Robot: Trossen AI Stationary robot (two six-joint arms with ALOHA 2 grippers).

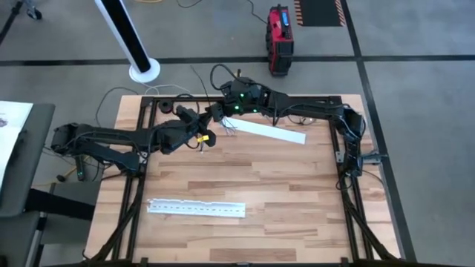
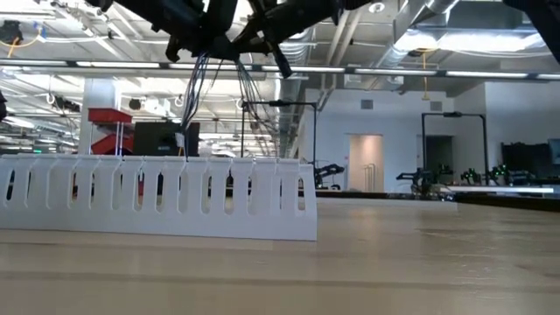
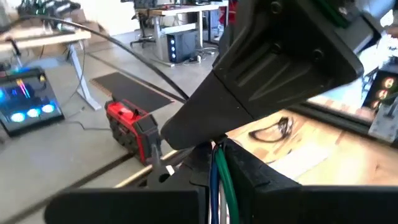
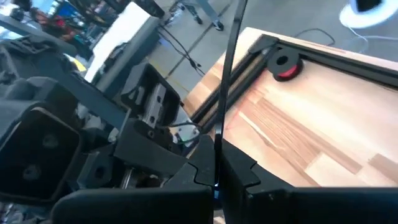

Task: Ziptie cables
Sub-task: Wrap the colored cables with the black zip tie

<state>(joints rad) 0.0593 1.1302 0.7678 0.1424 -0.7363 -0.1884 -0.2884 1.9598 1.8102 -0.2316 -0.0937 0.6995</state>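
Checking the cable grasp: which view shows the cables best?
Low view: the cables hang free as separate strands below both hands, against the room. High view shows a small tuft between the hands. Wrist views show only short lengths at the fingers.

The far middle of the worktop [image 1: 297, 185] is crowded: the left end effector [image 1: 210, 136] and right end effector [image 1: 216, 113] meet there, close together, with the cables [image 2: 219, 92] hanging between them above the wood. A white strip [image 1: 272, 133] lies just right of them. Another white strip [image 1: 197, 209] bars the near left. The middle and the right side lie open.
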